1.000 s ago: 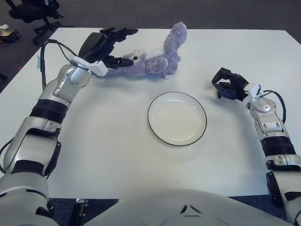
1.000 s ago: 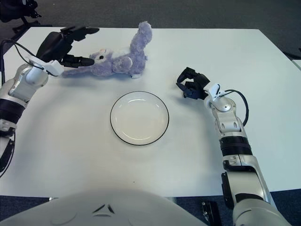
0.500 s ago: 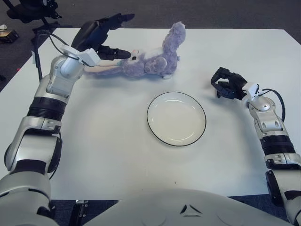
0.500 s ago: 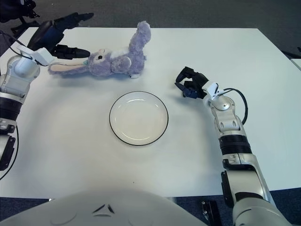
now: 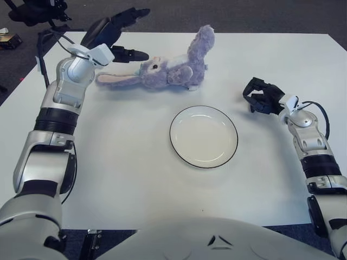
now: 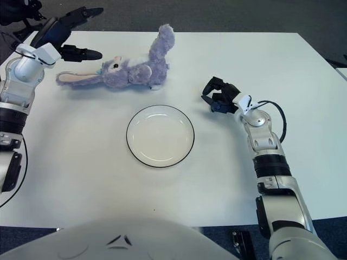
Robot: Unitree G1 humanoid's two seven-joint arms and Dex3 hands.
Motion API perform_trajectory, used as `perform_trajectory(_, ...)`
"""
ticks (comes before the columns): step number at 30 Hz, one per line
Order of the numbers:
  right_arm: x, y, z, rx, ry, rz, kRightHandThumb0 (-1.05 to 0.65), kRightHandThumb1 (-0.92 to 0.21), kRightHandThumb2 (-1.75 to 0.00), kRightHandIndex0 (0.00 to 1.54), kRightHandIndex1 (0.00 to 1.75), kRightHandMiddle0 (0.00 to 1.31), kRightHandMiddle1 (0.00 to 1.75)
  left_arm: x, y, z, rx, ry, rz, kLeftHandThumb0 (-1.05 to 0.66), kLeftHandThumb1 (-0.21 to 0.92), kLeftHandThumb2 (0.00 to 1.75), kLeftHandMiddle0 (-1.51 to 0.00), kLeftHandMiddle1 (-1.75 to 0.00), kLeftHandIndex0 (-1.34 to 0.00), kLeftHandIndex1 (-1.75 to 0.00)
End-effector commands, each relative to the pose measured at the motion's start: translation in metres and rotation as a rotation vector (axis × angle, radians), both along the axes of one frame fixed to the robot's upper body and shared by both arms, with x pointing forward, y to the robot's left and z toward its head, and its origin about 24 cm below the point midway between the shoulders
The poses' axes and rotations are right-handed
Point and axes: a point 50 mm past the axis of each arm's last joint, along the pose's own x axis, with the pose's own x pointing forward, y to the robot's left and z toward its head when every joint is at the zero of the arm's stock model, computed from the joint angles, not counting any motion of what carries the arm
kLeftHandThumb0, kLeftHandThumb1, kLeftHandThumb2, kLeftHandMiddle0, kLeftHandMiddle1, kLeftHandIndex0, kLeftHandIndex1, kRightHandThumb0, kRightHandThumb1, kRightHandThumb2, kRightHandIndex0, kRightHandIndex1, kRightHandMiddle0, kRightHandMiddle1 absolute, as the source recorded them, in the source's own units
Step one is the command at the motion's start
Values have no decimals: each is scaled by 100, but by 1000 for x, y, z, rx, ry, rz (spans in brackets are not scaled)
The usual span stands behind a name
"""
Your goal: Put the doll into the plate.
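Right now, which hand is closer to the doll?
Left. The left hand hovers open just beyond the doll, by its ear end, not touching. The right hand sits curled well off to the doll's right, beside the plate.

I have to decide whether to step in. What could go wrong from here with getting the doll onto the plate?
The left hand is open above the doll's long ear, holding nothing; a grasp there may catch only the floppy ear, so the doll dangles or slips. The doll lies near the table's far edge, so a nudge might push it off. The plate is shallow; the doll could overhang.
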Motion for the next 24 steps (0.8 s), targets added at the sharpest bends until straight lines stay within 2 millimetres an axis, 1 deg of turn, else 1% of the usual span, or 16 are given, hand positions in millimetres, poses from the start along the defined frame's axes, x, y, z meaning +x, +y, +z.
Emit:
perform_trajectory(1, -15, -6, -37, -43, 169, -16, -35, -92, -49, 73, 141, 22, 171, 10, -5, 1, 52, 80, 16, -72, 84, 0, -35, 0, -29, -10)
perform_trajectory(4, -15, -6, -37, -44, 169, -15, -35, -92, -49, 73, 141, 22, 171, 18, -12, -4, 98, 134, 7, -73, 84, 0, -34, 0, -28, -9)
perform_trajectory(9, -15, -5, -38, -44, 169, -13, -35, -92, -49, 73, 140, 22, 171, 23, -15, -10, 126, 183, -14, -72, 83, 0, -30, 0, -27, -8)
perform_trajectory(14, -16, -4, -38, -46, 168, -9, -35, -92, -50, 73, 139, 22, 172, 30, -25, -20, 140, 304, -34, -72, 83, 0, -26, 0, -25, -6)
perform_trajectory(17, -16, -4, -38, -46, 168, -8, -35, -92, -50, 73, 138, 21, 172, 32, -27, -22, 144, 321, -38, -72, 83, 0, -24, 0, -25, -5)
perform_trajectory(20, -16, -4, -37, -46, 166, -7, -35, -92, -50, 73, 138, 21, 172, 34, -33, -29, 149, 346, -46, -73, 83, 0, -22, 0, -24, -5)
perform_trajectory(24, -16, -3, -37, -47, 166, -7, -35, -92, -50, 74, 137, 21, 172, 34, -35, -34, 153, 352, -52, -74, 83, 0, -20, 0, -23, -4)
